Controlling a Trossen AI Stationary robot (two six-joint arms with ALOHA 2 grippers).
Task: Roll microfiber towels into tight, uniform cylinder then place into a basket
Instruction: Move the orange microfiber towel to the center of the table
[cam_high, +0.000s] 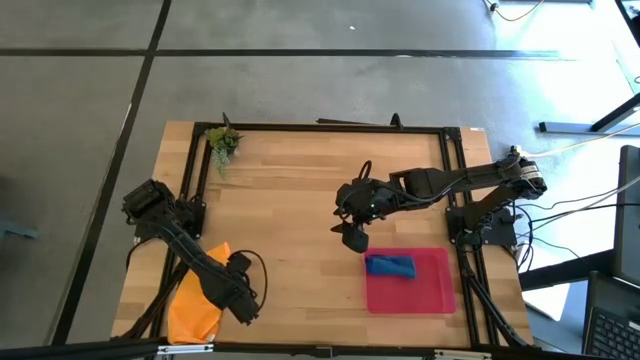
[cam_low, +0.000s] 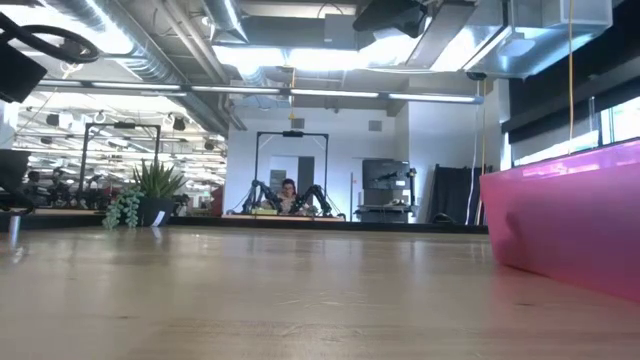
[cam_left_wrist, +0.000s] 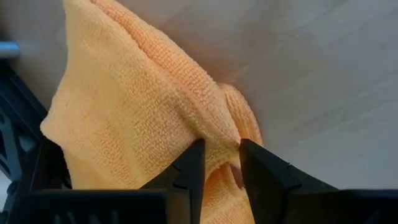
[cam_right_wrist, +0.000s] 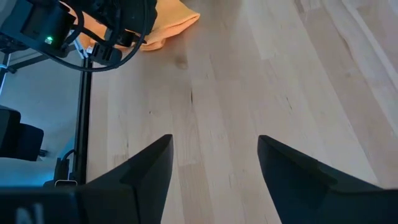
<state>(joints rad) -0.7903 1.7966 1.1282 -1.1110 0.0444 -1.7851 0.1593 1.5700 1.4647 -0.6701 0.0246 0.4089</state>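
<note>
While down at the near left corner of the pale wooden table (cam_high: 300, 215), left gripper (cam_left_wrist: 217, 163) pinching a raised fold of the soft bright orange microfiber towel (cam_left_wrist: 130, 118), fingers (cam_left_wrist: 191, 168) drawn close together with cloth bunched between them. Orange towel (cam_high: 195, 295) crumpled, lying at the table's near edge beside the left black frame rail, under the left arm's wrist. Right gripper (cam_high: 354, 238) hovering over bare wood just beyond the far left corner of the flat, shallow red rectangular tray (cam_high: 432, 290), fingers (cam_right_wrist: 146, 171) spread wide apart, nothing between them but table planks. Small blue microfiber towel (cam_high: 390, 265) already rolled into a short cylinder, lying inside the tray along its far edge, toward the left end. Tray sitting near the table's right front, close to the right arm's base. Small green potted plant (cam_high: 223, 142) at the far left corner of the table, well apart from both cloths. Seen from table height, pink-red tray wall (cam_low: 565, 215) at the right, plant (cam_low: 145, 195) at the left, a seated person (cam_low: 288, 195) far off in the room behind.
</note>
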